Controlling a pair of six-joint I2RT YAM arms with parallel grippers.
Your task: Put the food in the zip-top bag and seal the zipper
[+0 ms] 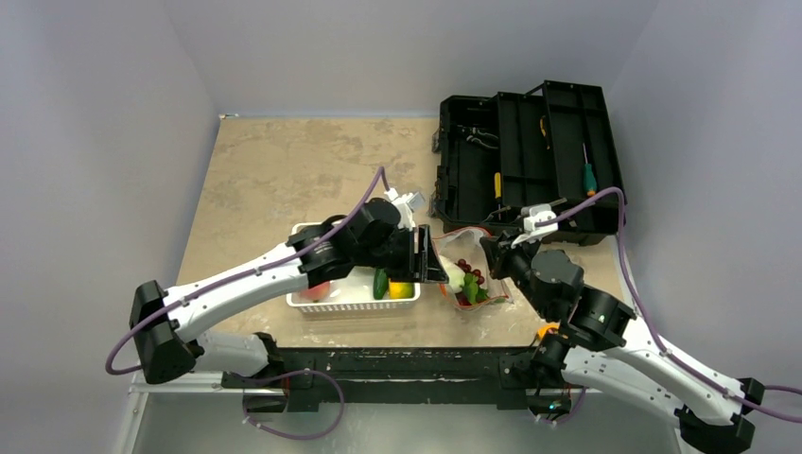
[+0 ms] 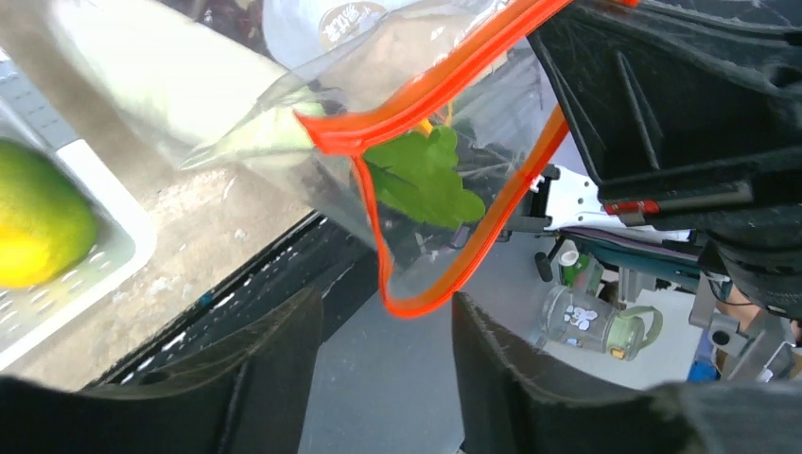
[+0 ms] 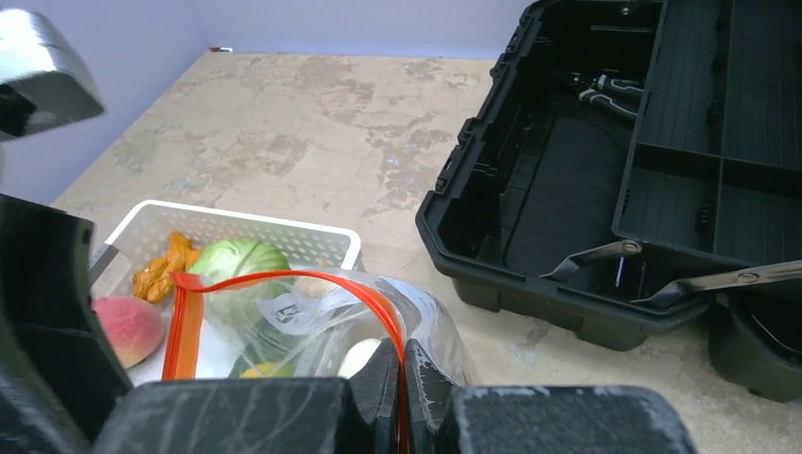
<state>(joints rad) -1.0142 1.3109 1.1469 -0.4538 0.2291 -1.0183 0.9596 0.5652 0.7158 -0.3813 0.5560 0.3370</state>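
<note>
The clear zip-top bag (image 1: 463, 240) stands between the white basket and the toolbox, mouth open. It holds purple grapes (image 1: 470, 268), a white radish (image 1: 455, 276) and a green leafy piece (image 2: 421, 175). My right gripper (image 3: 401, 374) is shut on the orange-red zipper (image 3: 284, 276) at the bag's right rim. My left gripper (image 2: 388, 326) is open, and a loop of the zipper (image 2: 426, 90) hangs just off its fingertips without touching them. In the basket lie a cabbage (image 3: 238, 257), orange pieces (image 3: 163, 265), a peach (image 3: 125, 326), a cucumber (image 1: 380, 284) and a mango (image 2: 38, 213).
The white slatted basket (image 1: 312, 230) sits under my left arm, left of the bag. An open black toolbox (image 1: 530, 161) with tools stands at the back right, close behind the bag. The table's near edge runs just in front of the basket and bag.
</note>
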